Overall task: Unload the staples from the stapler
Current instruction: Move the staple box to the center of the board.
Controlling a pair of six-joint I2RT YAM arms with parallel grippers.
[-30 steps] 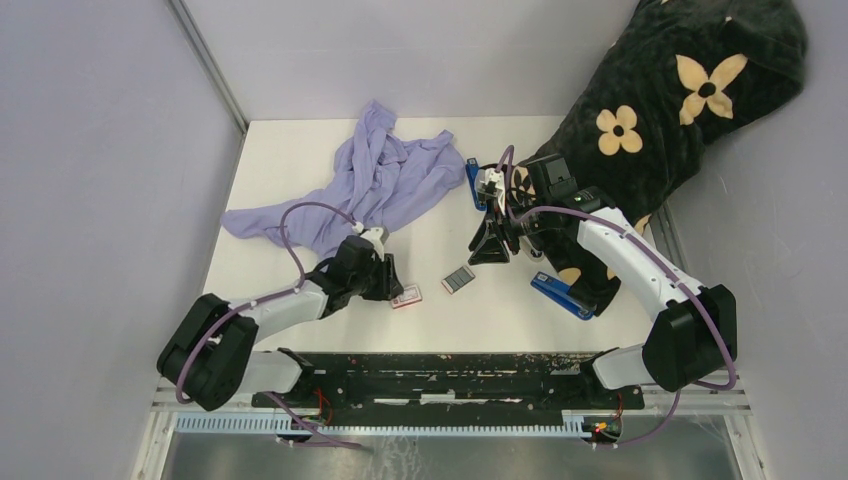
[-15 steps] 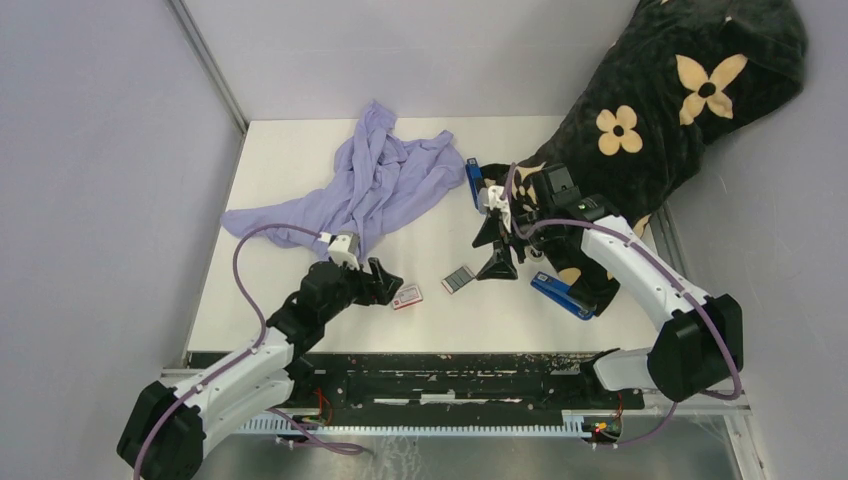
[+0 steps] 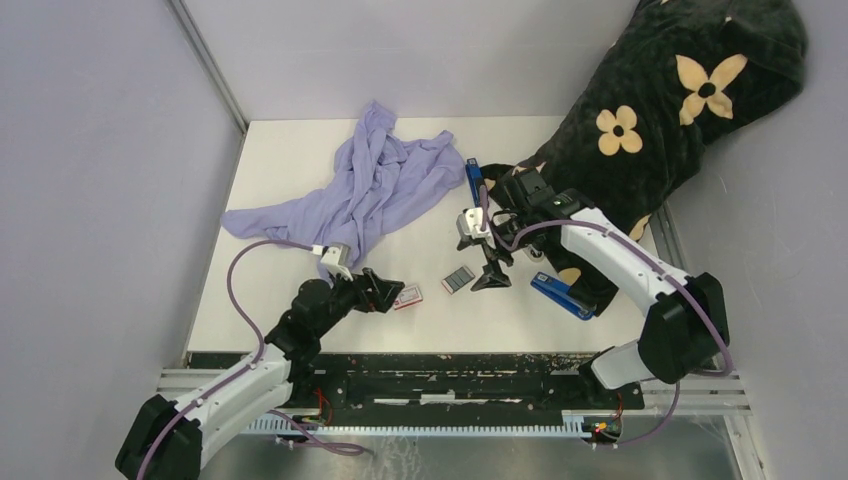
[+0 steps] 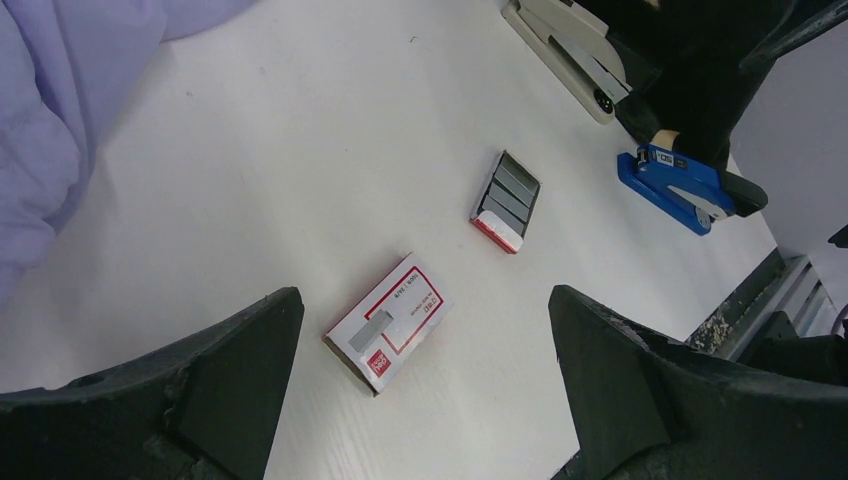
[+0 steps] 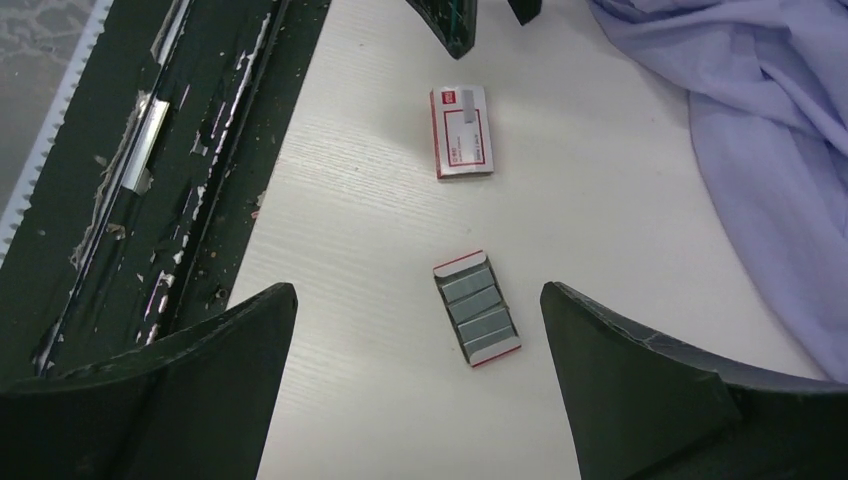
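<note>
Several silver-grey strips of staples (image 5: 478, 318) lie in a small red-edged open tray (image 3: 457, 280) on the white table, also seen in the left wrist view (image 4: 508, 198). My right gripper (image 5: 417, 290) hovers well above it, open and empty (image 3: 487, 262). My left gripper (image 4: 422, 300) is open too, empty, above a red-and-white cardboard box (image 4: 390, 322) near the front edge (image 3: 383, 290). One blue stapler (image 3: 560, 294) lies at the right against the dark blanket. A second stapler (image 3: 472, 182) lies farther back.
A lilac cloth (image 3: 375, 185) is crumpled at the back left of the table. A black blanket with cream flowers (image 3: 650, 110) fills the back right. The black frame rail (image 3: 440, 365) runs along the near edge.
Both grippers have opened wide. My left gripper has risen and tilted. My right gripper has come down a little, over the tray of staples.
</note>
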